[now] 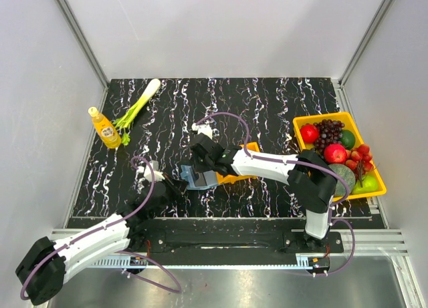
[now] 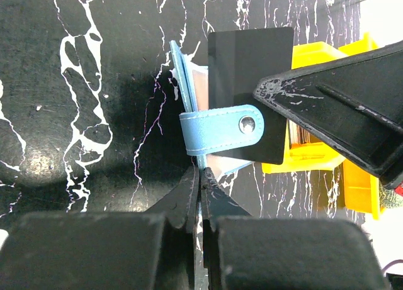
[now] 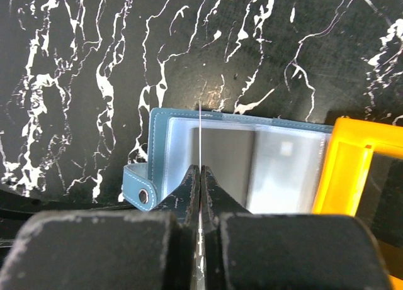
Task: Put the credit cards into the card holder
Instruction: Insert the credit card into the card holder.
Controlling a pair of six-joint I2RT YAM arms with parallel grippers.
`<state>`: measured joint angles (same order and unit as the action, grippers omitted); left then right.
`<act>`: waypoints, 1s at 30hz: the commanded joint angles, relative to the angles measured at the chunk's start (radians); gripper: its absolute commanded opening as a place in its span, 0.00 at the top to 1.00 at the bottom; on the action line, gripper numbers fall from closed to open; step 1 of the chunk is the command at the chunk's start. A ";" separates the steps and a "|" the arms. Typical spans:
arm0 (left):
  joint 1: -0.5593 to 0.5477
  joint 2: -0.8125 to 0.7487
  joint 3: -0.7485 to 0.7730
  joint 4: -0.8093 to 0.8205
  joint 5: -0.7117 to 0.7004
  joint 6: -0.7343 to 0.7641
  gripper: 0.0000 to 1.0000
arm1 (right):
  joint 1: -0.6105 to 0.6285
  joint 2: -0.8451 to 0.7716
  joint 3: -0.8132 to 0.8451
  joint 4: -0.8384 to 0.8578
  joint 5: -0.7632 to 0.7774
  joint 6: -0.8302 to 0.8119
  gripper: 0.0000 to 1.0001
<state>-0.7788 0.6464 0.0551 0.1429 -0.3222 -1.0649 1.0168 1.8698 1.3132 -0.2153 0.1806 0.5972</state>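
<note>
The blue card holder [image 1: 200, 180] lies open on the black marbled table, its clear sleeves [image 3: 277, 170] facing up and its snap strap [image 2: 217, 131] standing out. My left gripper [image 2: 201, 172] is shut on the holder's near edge and also shows in the top view [image 1: 175, 186]. My right gripper [image 3: 201, 170] is shut on a dark credit card [image 2: 249, 82] held on edge, its thin edge [image 3: 199, 133] pointing down over the left sleeve. It sits above the holder in the top view [image 1: 199, 162]. Other cards show on edge in the orange tray.
A small orange tray [image 1: 239, 176] touches the holder's right side and also shows in the right wrist view [image 3: 343, 170]. A yellow fruit bin [image 1: 374, 188] stands at the right. A yellow bottle [image 1: 105, 129] and a leek [image 1: 137, 106] lie at the far left.
</note>
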 commanded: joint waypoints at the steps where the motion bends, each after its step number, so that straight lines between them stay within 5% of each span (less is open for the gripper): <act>1: 0.003 -0.014 -0.014 0.044 0.005 0.005 1.00 | 0.025 0.012 0.067 -0.061 0.111 -0.066 1.00; 30: 0.004 -0.005 -0.015 0.054 0.008 0.006 1.00 | 0.057 -0.049 0.083 0.016 0.025 -0.039 1.00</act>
<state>-0.7788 0.6434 0.0551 0.1444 -0.3218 -1.0649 1.0554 1.8816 1.3716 -0.2497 0.2146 0.5449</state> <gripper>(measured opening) 0.026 0.010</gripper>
